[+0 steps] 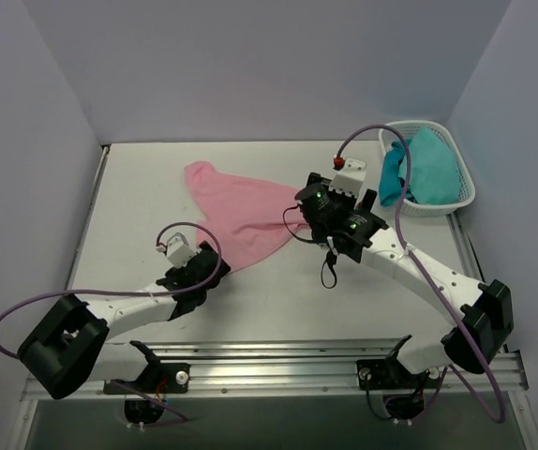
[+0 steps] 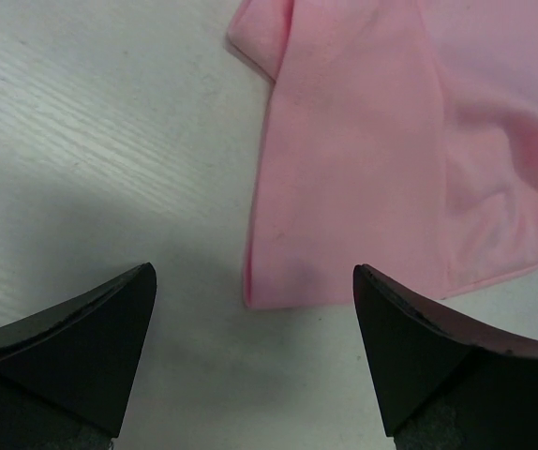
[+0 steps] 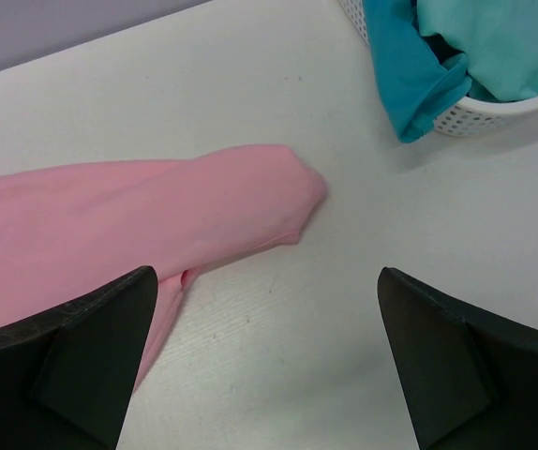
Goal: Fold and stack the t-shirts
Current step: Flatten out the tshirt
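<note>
White counter (image 1: 269, 305) carries the pink t-shirt (image 1: 241, 214), spread from centre toward eleven o'clock. Over its six o'clock corner hovers the left claw (image 2: 252, 269), released and empty. At its three o'clock edge the right claw (image 3: 266, 272) hangs released too. At two o'clock sits a white basket (image 1: 463, 199) holding teal cloth (image 1: 433, 169).

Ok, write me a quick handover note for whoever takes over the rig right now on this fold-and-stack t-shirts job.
Left gripper: open, empty, poised at the near corner of the pink t-shirt.
Right gripper: open, empty, above the table beside the shirt's right end.
Things: the pink t-shirt lies bunched on the table between the arms. Teal garments are piled in the white basket at the far right.
Done: no neat fold or stack is visible.
Left: spread and fold the pink shirt, then probably take the basket garments, fold them and stack.
</note>
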Robot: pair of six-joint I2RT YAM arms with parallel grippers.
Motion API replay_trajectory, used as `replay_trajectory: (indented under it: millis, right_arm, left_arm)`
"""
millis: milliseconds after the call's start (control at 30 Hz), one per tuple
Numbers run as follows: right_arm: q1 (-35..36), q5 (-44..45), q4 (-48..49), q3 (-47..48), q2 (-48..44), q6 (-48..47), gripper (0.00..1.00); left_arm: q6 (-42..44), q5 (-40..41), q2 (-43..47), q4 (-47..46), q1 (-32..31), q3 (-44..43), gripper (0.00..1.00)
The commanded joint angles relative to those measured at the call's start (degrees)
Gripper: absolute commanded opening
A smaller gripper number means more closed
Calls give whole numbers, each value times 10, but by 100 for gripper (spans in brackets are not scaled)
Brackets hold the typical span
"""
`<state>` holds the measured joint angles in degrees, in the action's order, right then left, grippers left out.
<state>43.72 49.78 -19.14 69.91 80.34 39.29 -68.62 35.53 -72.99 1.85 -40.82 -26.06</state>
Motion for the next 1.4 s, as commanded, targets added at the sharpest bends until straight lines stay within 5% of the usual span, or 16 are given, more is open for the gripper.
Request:
replay_trajectory:
  millis: [0,300,367,400,433,500,733,900,1067,1367]
  right_arm:
    - [4,32,-20,-4,-23,4,100]
    - [0,51,-13,-23,-31,-4,100]
    - [-2,54,-11,-24,-30,-6,100]
    - [-2,57,-11,-26,-29,-6,100]
    - [-4,57,-9,-27,-29,-7,100]
    - [-5,57,-6,-28,-26,-7,100]
    - [-2,51,-6,-31,-27,3,100]
    - [38,15,14,-44,-44,7,100]
    - [79,52,-28,-37,-55,35,100]
    - [122,63,-42,-53,-110,47,100]
  left_arm:
    - [-13,-33,-43,-73,-4,-24,95]
    - [-17,-74,-138,-144,-8,-58,100]
    - [-15,-77,-146,-144,-9,-65,75]
    - [-8,-76,-146,-146,-10,-68,56]
    - [-5,-77,-147,-146,-10,-71,27]
    - [15,-78,-148,-143,-10,-78,4]
    - [143,-46,-87,-83,-7,-171,2]
    - [297,9,-75,39,11,-403,2]
    - [389,-15,-116,97,28,-593,2]
    - [452,-8,-205,149,32,-739,2]
